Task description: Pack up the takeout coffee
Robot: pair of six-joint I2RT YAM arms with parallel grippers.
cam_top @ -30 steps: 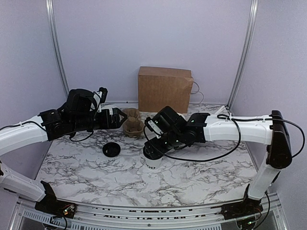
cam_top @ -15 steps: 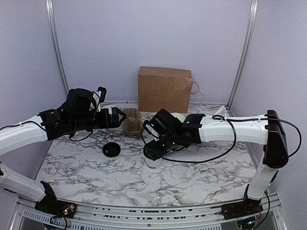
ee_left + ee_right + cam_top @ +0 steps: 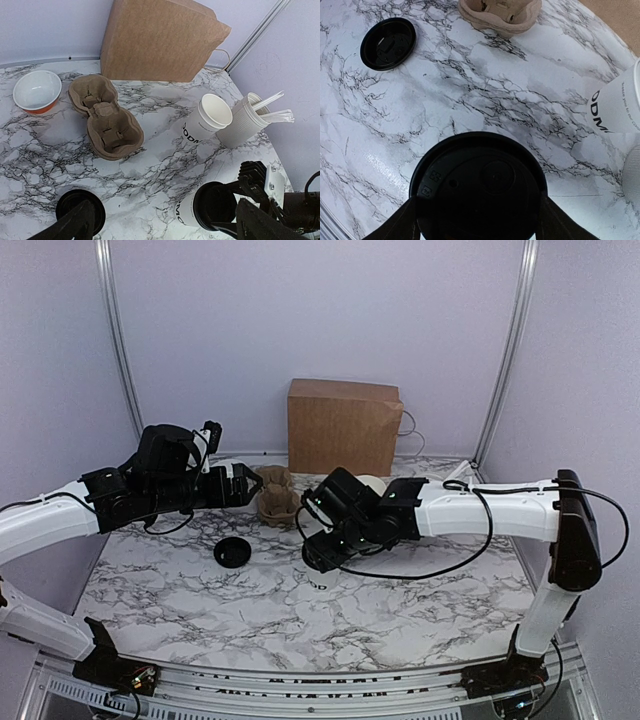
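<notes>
From my station I count on the bench (image 3: 165,150) one lidded takeout coffee (image 3: 480,185), one lidless paper cup (image 3: 207,120), one frosted tumbler (image 3: 245,122), one loose black lid (image 3: 388,43), one two-pocket pulp carrier (image 3: 105,117), one orange bowl (image 3: 37,92) and one brown paper bag (image 3: 160,40), so two paper cups and two black lids in all.

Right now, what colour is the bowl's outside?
Orange bowl, clearest in the left wrist view.

Marble tabletop (image 3: 200,610); brown paper bag (image 3: 160,40) standing at the far edge, roughly mid-way along; pulp cup carrier (image 3: 105,117) just in front of it, orange bowl (image 3: 37,91) beside that, toward the left edge; lidless white cup (image 3: 207,120) right next to a frosted tumbler (image 3: 245,125) with sticks, toward the far right corner; a loose black lid (image 3: 388,43) lying flat nearer the left edge.
</notes>
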